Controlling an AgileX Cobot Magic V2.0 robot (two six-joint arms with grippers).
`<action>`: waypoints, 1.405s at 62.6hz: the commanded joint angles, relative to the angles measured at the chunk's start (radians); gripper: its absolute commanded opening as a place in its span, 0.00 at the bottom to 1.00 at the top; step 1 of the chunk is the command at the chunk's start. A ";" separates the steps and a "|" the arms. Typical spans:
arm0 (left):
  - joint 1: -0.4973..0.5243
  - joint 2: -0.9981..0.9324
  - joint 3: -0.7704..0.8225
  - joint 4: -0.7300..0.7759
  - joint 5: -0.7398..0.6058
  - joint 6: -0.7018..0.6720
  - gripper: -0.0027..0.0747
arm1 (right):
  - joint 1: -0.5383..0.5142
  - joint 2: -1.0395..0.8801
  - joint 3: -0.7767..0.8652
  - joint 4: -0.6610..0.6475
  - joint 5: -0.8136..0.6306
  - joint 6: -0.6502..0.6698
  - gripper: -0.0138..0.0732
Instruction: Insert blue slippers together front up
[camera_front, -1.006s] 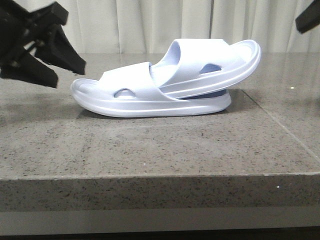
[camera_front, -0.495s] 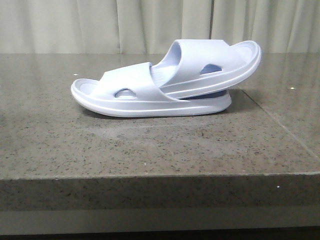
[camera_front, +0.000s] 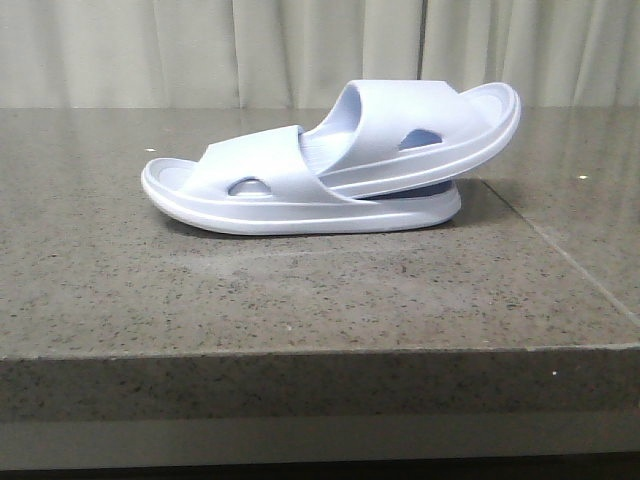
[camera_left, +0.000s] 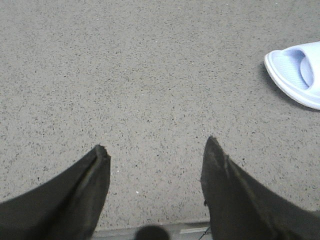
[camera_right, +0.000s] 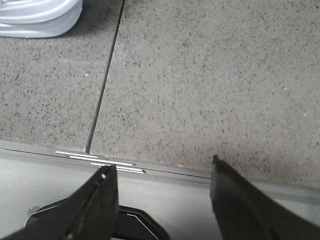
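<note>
Currently: left gripper (camera_left: 156, 150) and right gripper (camera_right: 162, 172) spread, empty, over speckled grey stone table (camera_front: 300, 300); front view shows pale lavender-blue foam slippers (camera_front: 330, 165) nested mid-table

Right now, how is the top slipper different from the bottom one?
The bottom slipper lies flat on the table; the top slipper tilts, its right end raised. The top slipper's heel is tucked under the bottom slipper's strap; the bottom slipper's front is free. Both are pale blue, with an oval side hole.
</note>
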 joint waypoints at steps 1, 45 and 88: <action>-0.005 -0.017 -0.001 -0.002 -0.075 -0.016 0.56 | 0.003 -0.037 0.012 -0.007 -0.077 0.002 0.66; -0.005 -0.024 0.128 -0.037 -0.277 -0.016 0.01 | 0.003 -0.075 0.043 0.041 -0.117 0.002 0.03; -0.005 -0.031 0.135 -0.037 -0.296 -0.016 0.01 | 0.003 -0.075 0.043 0.042 -0.122 0.002 0.02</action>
